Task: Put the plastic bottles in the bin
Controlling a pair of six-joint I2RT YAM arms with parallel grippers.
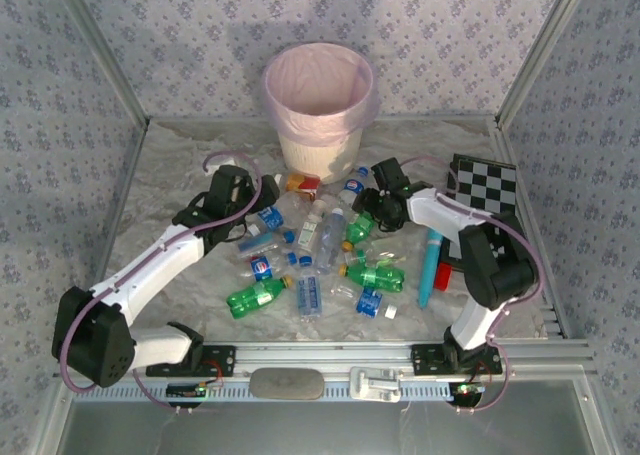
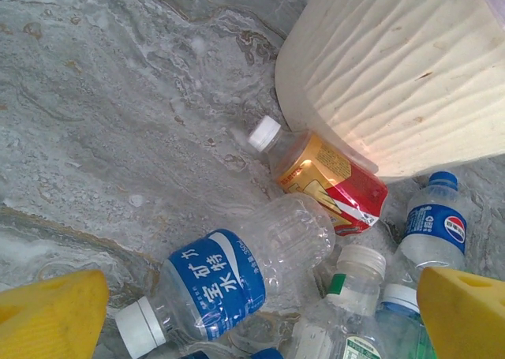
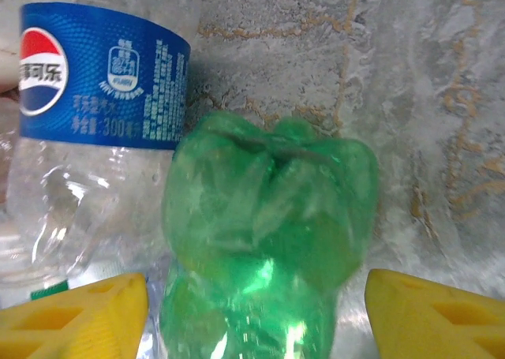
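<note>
**Top external view:** the cream bin (image 1: 318, 160), lined with a pink bag, stands upright at the far middle of the table (image 1: 170, 175). The plastic bottles (image 1: 318, 260) lie scattered in front of it, between the two arms. The left gripper (image 1: 262, 203) hangs at the pile's left edge, the right gripper (image 1: 368, 210) over a green bottle (image 1: 360, 227) at its right edge. A chequered board (image 1: 485, 190) and a turquoise stick (image 1: 430, 265) lie to the right.

**Left wrist view:** the left gripper (image 2: 256, 315) stands wide open, its yellow fingertips (image 2: 55, 315) holding nothing. Below it lie a blue-labelled clear bottle (image 2: 229, 276) and an orange-red-labelled bottle (image 2: 327, 181), the latter resting against the bin (image 2: 394, 75).

**Right wrist view:** the right gripper (image 3: 256, 319) is partly open and straddles the green bottle (image 3: 264, 225). A gap shows on each side, so nothing is gripped. A Pepsi-labelled clear bottle (image 3: 95, 138) lies just beside the green one, on its left
</note>
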